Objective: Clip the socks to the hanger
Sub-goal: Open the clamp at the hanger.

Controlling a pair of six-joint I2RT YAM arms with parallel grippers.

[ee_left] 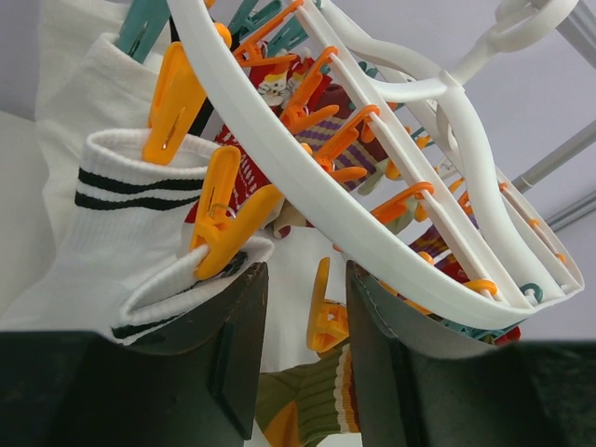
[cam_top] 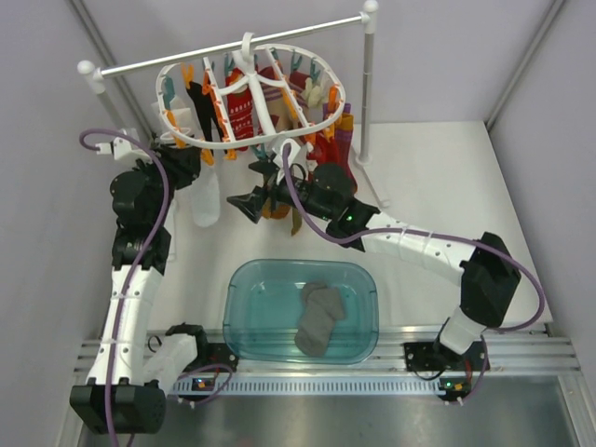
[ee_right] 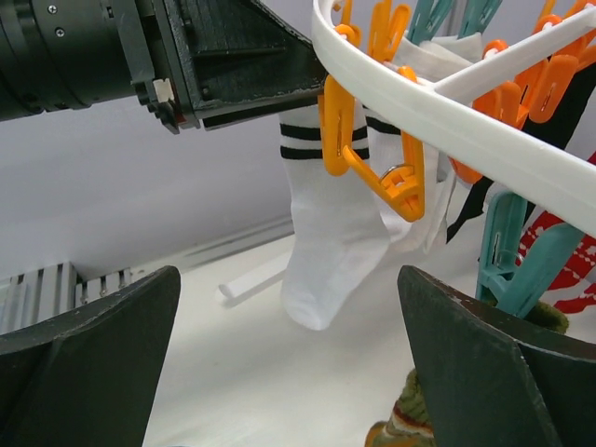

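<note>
The two grey socks [cam_top: 321, 317] lie in a heap in the see-through blue tub [cam_top: 244, 284]. The tub sits in the middle of the near edge of the desk [cam_top: 438, 177]. No gripper touches the socks.

The white ring hanger [ee_right: 419, 101] hangs from the white rail [cam_top: 186, 58] by the far edge of the desk. Lots of orange and blue-green clips hang from it, with other socks on them. A white sock with black stripes [ee_right: 326, 233] hangs at the left side of the ring, and an orange clip [ee_left: 222, 223] bites its top.

The left gripper [ee_left: 305, 279] is up under that side of the ring, right by the striped sock. Its jaws are close together with a thin gap, and I cannot tell if they pinch anything.

The right gripper [ee_right: 289, 279] is under the near side of the ring. Its jaws are spread wide and hold nothing
</note>
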